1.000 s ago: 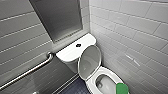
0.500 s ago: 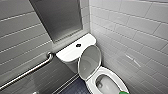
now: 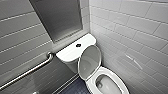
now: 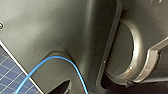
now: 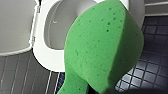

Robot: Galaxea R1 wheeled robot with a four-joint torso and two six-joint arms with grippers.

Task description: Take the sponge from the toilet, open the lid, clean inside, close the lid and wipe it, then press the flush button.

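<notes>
The white toilet (image 3: pixel 117 77) stands in the corner with its lid (image 3: pixel 90 61) raised and leaning back against the tank (image 3: pixel 72 51). The dark round flush button (image 3: pixel 78 45) sits in the middle of the tank top. In the right wrist view the green sponge (image 5: pixel 105 47) looms large, pinched at its lower end in my right gripper (image 5: pixel 105 90), hanging above the front of the seat rim (image 5: pixel 45 57) and the open bowl. The raised lid (image 5: pixel 15 25) shows beside it. The left wrist view faces my own dark body and a blue cable (image 4: pixel 57 60).
A steel grab bar (image 3: pixel 27 72) slants along the grey tiled wall left of the tank. A dark recessed panel (image 3: pixel 60 20) sits above the tank. White tiled wall (image 3: pixel 135 37) runs close along the toilet's right side. Dark blue small-tile floor (image 3: pixel 75 88) lies beside the bowl.
A bit of green sponge by the bowl's front rim has dropped below the head view's lower edge. Toilet and lid stand as before.
</notes>
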